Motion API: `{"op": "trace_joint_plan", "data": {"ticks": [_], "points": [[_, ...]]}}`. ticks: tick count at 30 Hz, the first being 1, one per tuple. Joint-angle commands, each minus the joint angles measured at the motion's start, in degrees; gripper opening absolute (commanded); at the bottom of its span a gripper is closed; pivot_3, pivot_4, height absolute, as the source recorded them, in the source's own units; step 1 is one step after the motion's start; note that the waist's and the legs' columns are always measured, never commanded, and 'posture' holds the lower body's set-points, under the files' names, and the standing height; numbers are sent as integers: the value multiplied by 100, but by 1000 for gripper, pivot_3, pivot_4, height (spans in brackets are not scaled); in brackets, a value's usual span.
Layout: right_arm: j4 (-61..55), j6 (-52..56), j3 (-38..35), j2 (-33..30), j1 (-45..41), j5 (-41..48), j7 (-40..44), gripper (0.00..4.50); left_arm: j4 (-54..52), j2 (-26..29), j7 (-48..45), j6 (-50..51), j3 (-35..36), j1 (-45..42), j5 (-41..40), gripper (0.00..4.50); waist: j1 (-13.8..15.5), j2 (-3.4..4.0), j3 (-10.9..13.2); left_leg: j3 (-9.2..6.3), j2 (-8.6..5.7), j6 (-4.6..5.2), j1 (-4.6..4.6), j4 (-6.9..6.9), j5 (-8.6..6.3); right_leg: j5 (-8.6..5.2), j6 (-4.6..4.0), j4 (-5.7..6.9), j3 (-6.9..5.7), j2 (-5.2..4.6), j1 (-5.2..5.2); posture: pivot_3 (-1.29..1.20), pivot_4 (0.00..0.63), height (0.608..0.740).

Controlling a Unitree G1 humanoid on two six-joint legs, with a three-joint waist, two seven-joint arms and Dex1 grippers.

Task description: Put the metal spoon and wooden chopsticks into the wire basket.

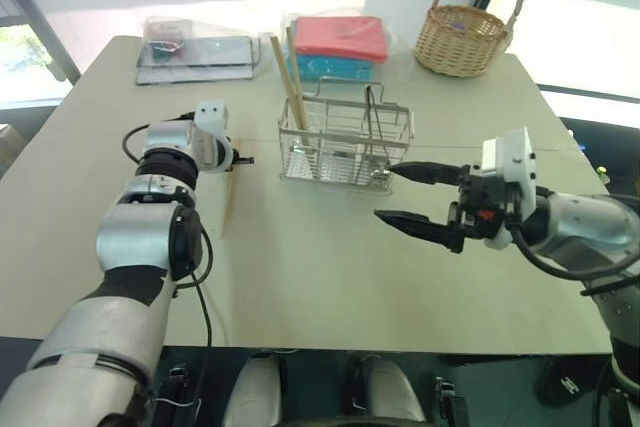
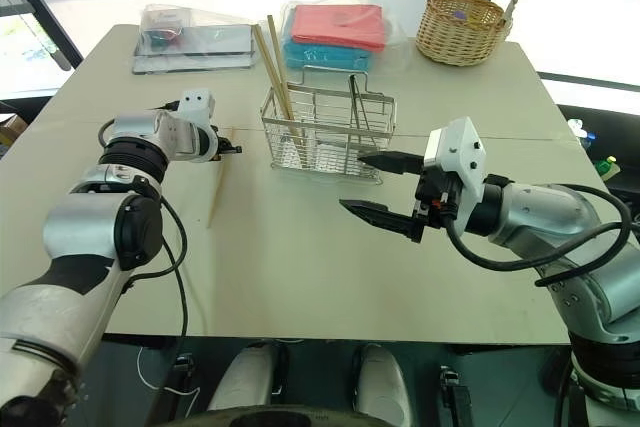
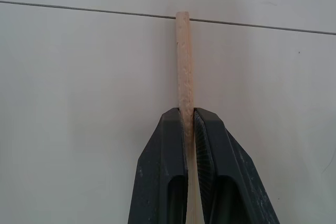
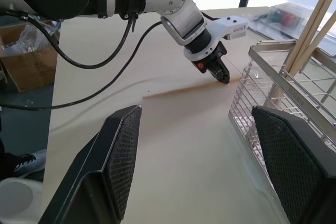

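One wooden chopstick [image 1: 228, 205] lies flat on the table, left of the wire basket [image 1: 345, 143]. My left gripper [image 1: 241, 159] is shut on its far end; in the left wrist view the black fingers [image 3: 170, 145] pinch the stick [image 3: 184, 61] right at the table surface. Two more chopsticks [image 1: 290, 82] stand leaning in the basket's left compartment. A thin dark handle [image 1: 376, 115], apparently the metal spoon, stands in the right compartment. My right gripper [image 1: 384, 191] hovers open and empty just right of the basket, pointing toward it.
A round wicker basket [image 1: 462, 37] stands at the far right corner. Red and blue boxes in plastic wrap [image 1: 338, 42] sit behind the wire basket, and a clear tray [image 1: 195, 52] lies at the far left. The table [image 1: 330, 277] has open room in front.
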Motion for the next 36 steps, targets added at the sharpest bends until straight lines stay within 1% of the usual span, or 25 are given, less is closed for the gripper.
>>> {"op": "trace_joint_plan", "data": {"ticks": [1,2,5,7,10,12,15,17,20,23,26,31,34,36], "points": [[-63,-188,-148,5,-98,-2,35,3493,42,89,117,32,102,16,-24,25,-6,0,0,0,0,0,0,0,0,0,0,0,0,0,-1,0,150,703],[-47,-198,-145,6,-101,-10,45,3493,36,103,136,10,116,17,-18,25,-7,0,0,0,0,0,0,0,0,0,0,0,0,0,-1,0,150,703],[-32,-227,-127,7,-90,-19,62,3493,-92,497,420,-348,388,-20,-88,25,-37,-3,2,1,1,0,0,-1,0,0,0,2,0,1,-4,0,150,703],[-19,-240,-126,4,-90,-30,81,3493,-158,654,573,-587,543,-60,-155,25,-100,-6,4,2,6,0,-2,-6,0,0,0,4,0,3,-14,0,150,703],[-7,-189,-163,0,-153,36,68,3493,-383,1050,921,-1471,894,-147,-297,25,-145,-6,4,1,6,-2,-2,-10,1,0,0,5,0,3,-14,0,150,703],[35,-164,-200,-2,-175,82,72,3493,-591,1216,1044,-2071,1052,-189,-365,25,-146,-6,4,2,6,-2,-4,-8,1,1,0,4,0,2,-13,0,150,703],[103,-120,-220,-42,-240,113,80,3493,-1053,1340,878,-2915,1226,-227,-512,25,-131,-7,4,2,5,-2,-5,-7,1,2,-1,4,0,0,-10,0,150,703],[101,-33,-230,-74,-314,211,58,3493,-1555,1326,531,-3383,1395,-233,-786,25,-126,-7,4,2,4,-3,-5,-6,1,2,-2,3,0,-1,-9,0,150,703],[111,66,-271,-134,-369,312,54,3493,-2616,1112,-177,-3757,1548,-206,-1350,25,-115,-8,3,1,4,-3,-7,-4,1,3,-3,2,-2,-2,-4,0,150,703],[124,118,-294,-186,-382,330,61,3493,-3517,825,-553,-3415,1600,-332,-1972,25,-113,-8,3,1,4,-3,-6,-1,1,4,-3,1,-3,-3,2,0,150,703],[99,173,-344,-237,-382,383,38,3493,-4197,532,-848,-2972,1386,-438,-2378,25,-139,-8,3,1,3,-2,-4,0,1,4,-3,2,-2,-2,3,0,150,703],[19,238,-411,-257,-317,429,-43,3493,-4889,34,-1106,-2718,816,-173,-2383,25,-143,-4,2,1,3,-2,4,3,1,3,-2,1,-2,-1,9,0,150,703],[-58,266,-447,-228,-250,448,-157,3493,-5002,-326,-1221,-2760,422,151,-2229,25,-143,0,0,1,4,-1,7,4,1,3,-2,1,-1,0,11,0,150,703],[-103,274,-471,-217,-206,468,-229,3493,-5007,-486,-1231,-2768,312,298,-2193,25,-141,0,0,0,4,-1,8,5,1,3,-3,1,-1,1,11,0,150,703]]}}
